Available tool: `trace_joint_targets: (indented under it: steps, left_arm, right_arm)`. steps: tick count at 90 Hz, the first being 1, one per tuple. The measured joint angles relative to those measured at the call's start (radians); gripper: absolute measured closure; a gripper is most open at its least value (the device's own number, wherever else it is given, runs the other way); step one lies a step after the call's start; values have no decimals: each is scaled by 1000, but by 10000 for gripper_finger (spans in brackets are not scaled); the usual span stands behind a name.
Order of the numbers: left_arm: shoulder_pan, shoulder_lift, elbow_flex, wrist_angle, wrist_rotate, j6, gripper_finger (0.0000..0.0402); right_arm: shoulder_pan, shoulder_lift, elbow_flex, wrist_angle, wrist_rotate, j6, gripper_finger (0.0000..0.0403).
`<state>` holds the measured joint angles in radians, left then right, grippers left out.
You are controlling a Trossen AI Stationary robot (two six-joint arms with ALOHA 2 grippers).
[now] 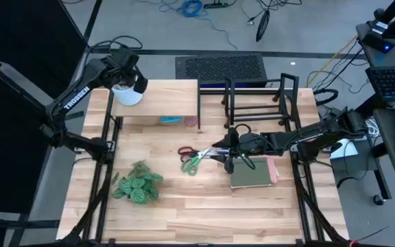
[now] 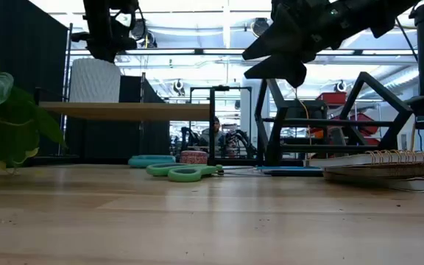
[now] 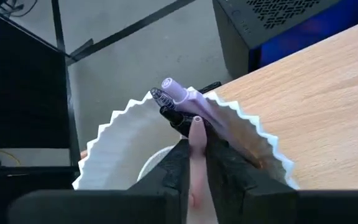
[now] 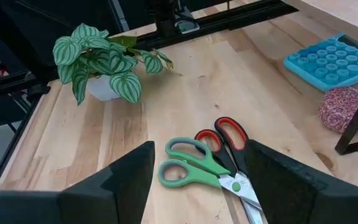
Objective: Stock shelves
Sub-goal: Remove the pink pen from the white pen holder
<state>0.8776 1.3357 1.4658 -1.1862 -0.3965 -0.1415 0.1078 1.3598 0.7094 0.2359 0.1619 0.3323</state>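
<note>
My right hand [image 1: 229, 156] hovers over the middle of the light wooden tabletop [image 1: 204, 213], fingers spread wide and holding nothing. Directly under and just ahead of it lie two pairs of scissors, one green-handled [image 4: 194, 169] and one with red-and-black handles [image 4: 227, 138], side by side and touching. Their long axes run roughly along my reach, handles away from me toward the left, blades back under my wrist. The right arm is clearly the nearer one for these. Behind my hand sits a green spiral-bound notebook [image 1: 252, 177] over a pink sheet.

The black wire-frame rack with upright dividers [image 1: 259, 103] stands at the far edge, just beyond my right hand. The pale-wood flat-topped riser shelf [image 1: 163, 103] stands beside it to the left.

My left hand [image 3: 194, 163] is over the far-left corner of the riser, closed on a pink pen [image 3: 188, 112] that points down into a white ribbed cup [image 2: 94, 79] standing on the shelf top. Other pens are already in the cup.

Only the right wrist view shows how the scissor handles overlap. The low view shows the gap beneath my right hand, so I judge it is still well above them. A teal tray [image 4: 331, 61] and a pinkish yarn ball [image 4: 348, 107] lie under the riser. A potted plant with striped leaves [image 1: 137, 184] sits near-left.
</note>
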Motion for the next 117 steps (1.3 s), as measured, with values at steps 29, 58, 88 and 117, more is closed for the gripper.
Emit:
trace_joint_targets:
  steps: [29,58,88,117]
  left_arm:
    - [-6,-5,0,-12,-1,1,401]
    - [-48,-74,32,4,0,1,401]
    - [-44,-80,32,-5,109,44,376]
    - [-44,-80,32,-5,111,78,270]
  right_arm:
    - [0,0,0,0,0,0,170]
    - [0,0,0,0,0,0,170]
    - [0,0,0,-1,0,0,170]
    - [-3,0,0,-11,0,-107,170]
